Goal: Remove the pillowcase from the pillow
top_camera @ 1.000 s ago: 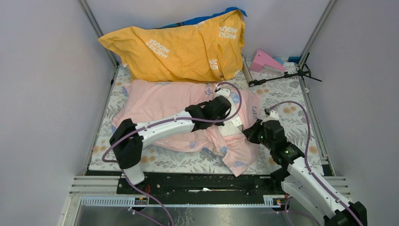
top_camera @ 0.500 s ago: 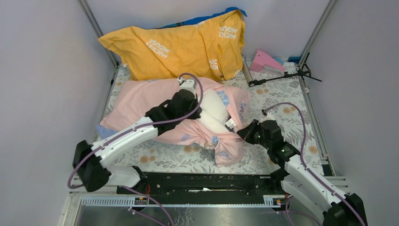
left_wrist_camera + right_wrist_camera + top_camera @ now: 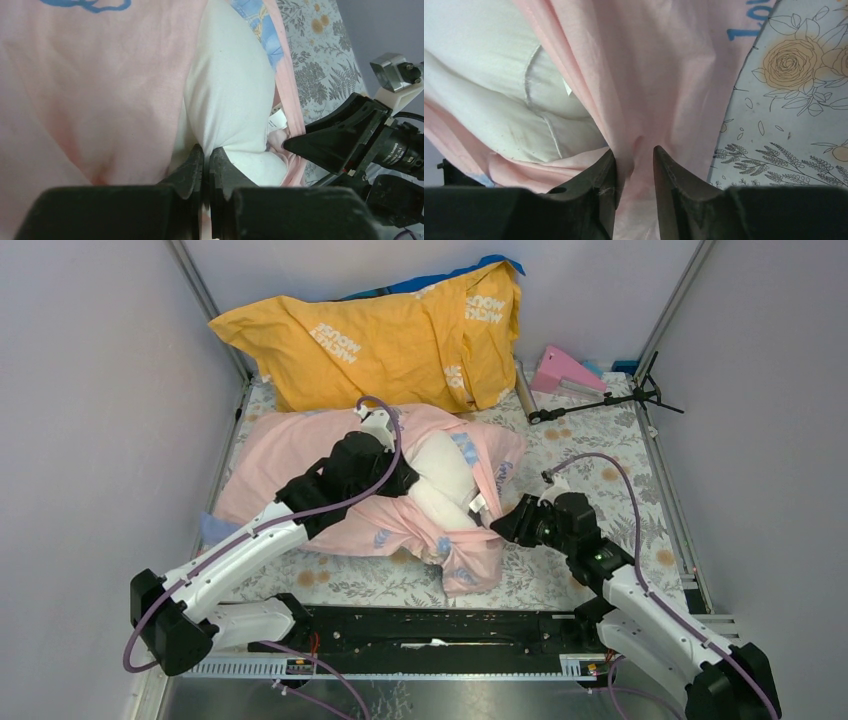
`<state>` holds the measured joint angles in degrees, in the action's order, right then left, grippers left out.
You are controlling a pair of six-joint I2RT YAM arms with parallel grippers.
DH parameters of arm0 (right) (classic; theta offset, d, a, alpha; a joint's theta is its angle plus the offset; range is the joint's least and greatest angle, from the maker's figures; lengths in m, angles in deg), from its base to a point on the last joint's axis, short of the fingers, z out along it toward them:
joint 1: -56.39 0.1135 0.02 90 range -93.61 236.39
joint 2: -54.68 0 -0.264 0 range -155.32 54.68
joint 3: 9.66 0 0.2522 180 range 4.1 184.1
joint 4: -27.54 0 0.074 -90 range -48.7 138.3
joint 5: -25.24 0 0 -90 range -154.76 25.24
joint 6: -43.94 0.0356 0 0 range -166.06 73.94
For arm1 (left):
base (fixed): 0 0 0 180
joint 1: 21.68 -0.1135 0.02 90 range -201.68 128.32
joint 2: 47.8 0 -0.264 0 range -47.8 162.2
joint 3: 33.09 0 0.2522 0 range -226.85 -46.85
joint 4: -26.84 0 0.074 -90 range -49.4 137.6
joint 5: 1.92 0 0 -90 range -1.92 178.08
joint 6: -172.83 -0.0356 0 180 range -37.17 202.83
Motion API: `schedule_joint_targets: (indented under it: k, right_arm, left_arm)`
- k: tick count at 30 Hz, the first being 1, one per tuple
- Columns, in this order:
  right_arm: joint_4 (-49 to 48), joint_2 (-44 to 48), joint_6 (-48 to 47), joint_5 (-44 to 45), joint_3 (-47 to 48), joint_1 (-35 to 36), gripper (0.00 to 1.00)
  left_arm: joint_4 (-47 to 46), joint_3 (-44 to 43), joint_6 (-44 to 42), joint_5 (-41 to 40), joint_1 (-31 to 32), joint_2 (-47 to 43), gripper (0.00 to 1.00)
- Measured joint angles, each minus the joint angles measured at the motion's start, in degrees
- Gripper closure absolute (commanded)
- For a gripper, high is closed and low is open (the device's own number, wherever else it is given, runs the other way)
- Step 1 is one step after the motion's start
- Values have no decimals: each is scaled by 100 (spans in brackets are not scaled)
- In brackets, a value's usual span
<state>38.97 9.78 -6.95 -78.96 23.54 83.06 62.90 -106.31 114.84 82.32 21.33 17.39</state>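
Note:
The pink pillowcase (image 3: 300, 455) lies across the floral mat, bunched at its right end. There the white pillow (image 3: 440, 468) bulges out of its opening. My left gripper (image 3: 408, 483) is shut on a pinch of the white pillow (image 3: 230, 95), with the pink cloth (image 3: 90, 75) to its left. My right gripper (image 3: 497, 530) sits at the pillowcase's right edge. In the right wrist view its jaws (image 3: 634, 152) stand apart, and a loose fold of pink pillowcase (image 3: 664, 65) hangs between them. White pillow (image 3: 479, 65) shows at the left of that view.
A yellow-orange cushion (image 3: 390, 340) with white lettering leans against the back wall, just behind the pillowcase. A pink folded object (image 3: 562, 370) and a black tripod (image 3: 600, 400) lie at the back right. The floral mat (image 3: 600, 455) is bare to the right, and grey walls close in both sides.
My left arm has swung left and back with the pillow, so more white shows. The bunched pillowcase has shifted left. My right gripper has followed it and its jaws have parted from shut.

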Motion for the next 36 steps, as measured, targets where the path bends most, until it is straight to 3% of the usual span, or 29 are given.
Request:
schedule_joint_targets:
  k: [10, 17, 21, 31, 36]
  right_arm:
    - [949, 693, -789, 116, 752, -44, 14]
    - [1241, 24, -979, -444, 1690, 149, 14]
    - [1213, -96, -984, -367, 1687, 332, 13]
    - [382, -826, -540, 498, 188, 372, 3]
    - [-85, -1176, -363, 634, 39, 378, 2]
  left_arm:
    - [-564, 361, -264, 511, -125, 4, 100]
    - [-907, 573, -426, 1423, -190, 57, 100]
    - [-931, 573, -442, 1528, -195, 114, 100]
    - [-861, 573, -437, 1606, -190, 114, 100]
    - [-651, 573, -435, 1567, -151, -81, 100]
